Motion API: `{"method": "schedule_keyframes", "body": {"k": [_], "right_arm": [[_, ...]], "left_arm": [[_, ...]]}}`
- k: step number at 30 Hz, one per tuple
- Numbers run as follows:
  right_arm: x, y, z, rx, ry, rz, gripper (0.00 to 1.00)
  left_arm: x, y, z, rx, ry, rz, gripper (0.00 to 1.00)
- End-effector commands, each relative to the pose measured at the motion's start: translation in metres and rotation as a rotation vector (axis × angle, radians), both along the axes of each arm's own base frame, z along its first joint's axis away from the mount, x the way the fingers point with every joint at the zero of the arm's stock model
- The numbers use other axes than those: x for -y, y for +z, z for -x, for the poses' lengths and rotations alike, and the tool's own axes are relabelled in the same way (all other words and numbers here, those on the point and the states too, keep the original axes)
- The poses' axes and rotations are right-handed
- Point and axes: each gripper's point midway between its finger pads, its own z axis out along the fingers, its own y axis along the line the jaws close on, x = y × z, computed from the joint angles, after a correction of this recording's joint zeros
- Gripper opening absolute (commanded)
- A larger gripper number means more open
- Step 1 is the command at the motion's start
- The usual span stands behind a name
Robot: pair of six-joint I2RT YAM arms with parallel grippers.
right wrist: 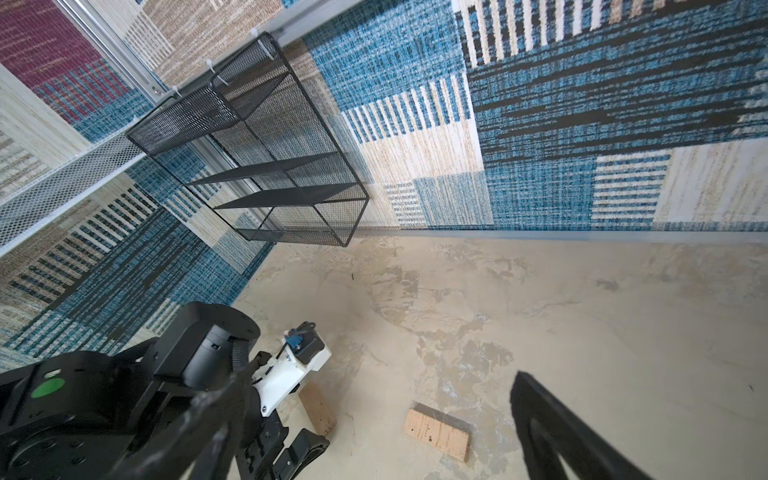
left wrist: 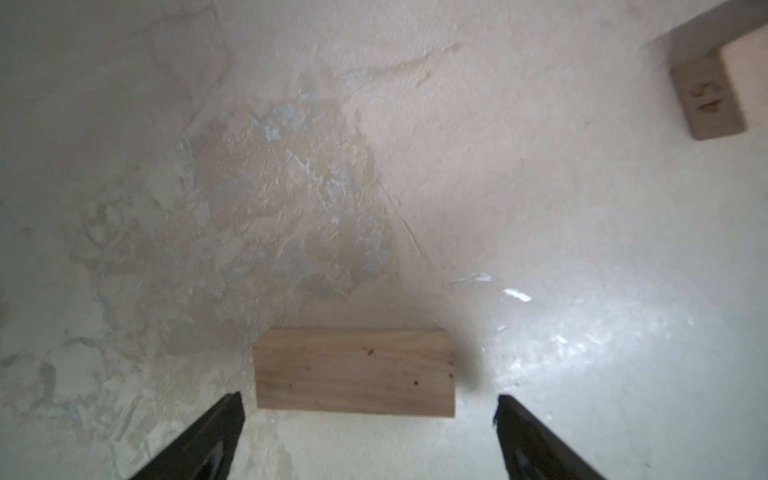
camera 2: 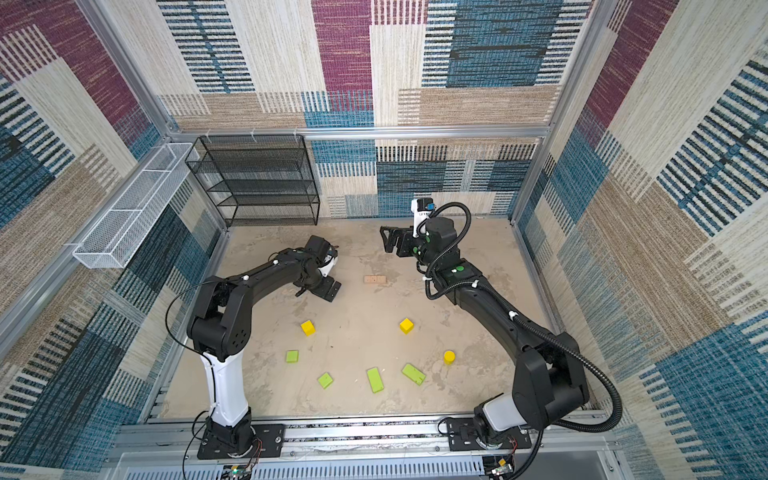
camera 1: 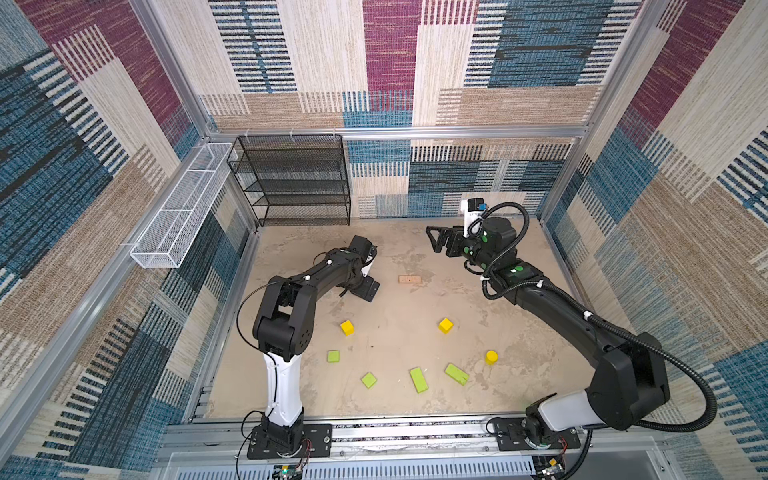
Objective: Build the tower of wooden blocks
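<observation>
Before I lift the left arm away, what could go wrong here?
1. The open left pincer straddles the tan bar beneath it, fingertips near its ends; a skewed retreat could knock it askew.
2. The left arm passes close to a yellow cube; a low sweep back may scatter it.

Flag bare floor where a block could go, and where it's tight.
Free: the middle patch between the yellow cubes, the tan bar and the green pieces; also the strip before the black shelf. Tight: the front arc from green pieces to yellow cylinder, and around the left hand at the second tan bar.
</observation>
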Motion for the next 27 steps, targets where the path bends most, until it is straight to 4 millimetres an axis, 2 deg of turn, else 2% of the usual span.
{"method": "schedule_keyframes", "body": {"k": [1,8,13,27], "right_arm": [[0.004,0.013,0.000,0.034,-0.024,-0.035,0.99],[0.008,0.013,0.000,0.027,-0.043,-0.047,0.99],[0.012,0.012,0.000,0.026,-0.066,-0.043,0.99],[0.017,0.001,-0.003,0.001,-0.101,-0.024,0.99]], "left_arm": [[0.002,-0.007,0.001,-0.043,-0.008,0.037,0.99],[-0.006,-0.010,-0.004,-0.065,0.027,0.054,0.99],[-0.003,-0.010,-0.001,-0.080,0.035,0.080,0.96],[0.013,-0.013,0.018,-0.163,0.134,0.204,0.69]]}}
